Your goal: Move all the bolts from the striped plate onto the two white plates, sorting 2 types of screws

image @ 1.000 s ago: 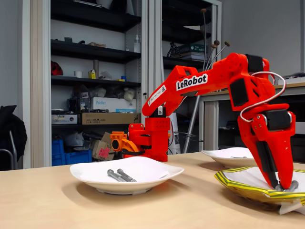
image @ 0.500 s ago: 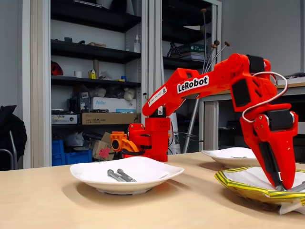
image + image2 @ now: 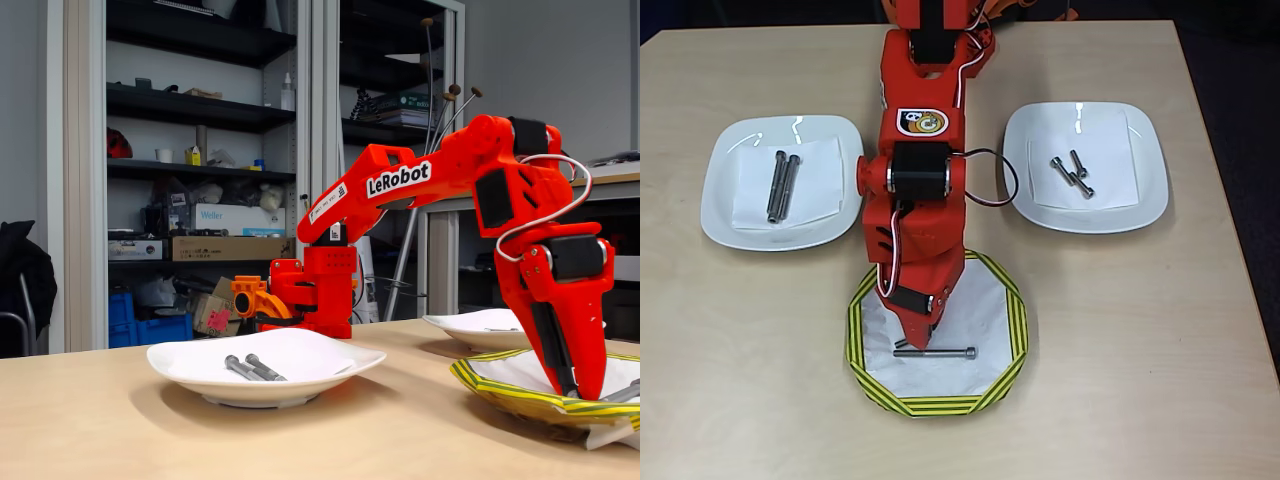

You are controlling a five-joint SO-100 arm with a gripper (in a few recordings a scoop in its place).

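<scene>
Down over the striped plate (image 3: 1012, 318), the gripper (image 3: 915, 343) meets a short bolt beside a long one (image 3: 936, 352).
Its fingers are closed.

in the overhead view the arm hides the gripper (image 3: 917, 342) tips; the fixed view's right edge crops the striped plate (image 3: 520, 398).

The arm (image 3: 470, 175) is bright orange-red with a white "LeRobot" label and a black motor block. Under its gripper (image 3: 916, 338) the striped plate (image 3: 1012, 330) has a yellow and dark-green rim around a white centre. Both white plates (image 3: 725, 200) (image 3: 1140, 185) flanking the arm are plain glossy white. The bolts (image 3: 936, 352) are grey metal; the table (image 3: 1160, 350) is pale wood.
</scene>
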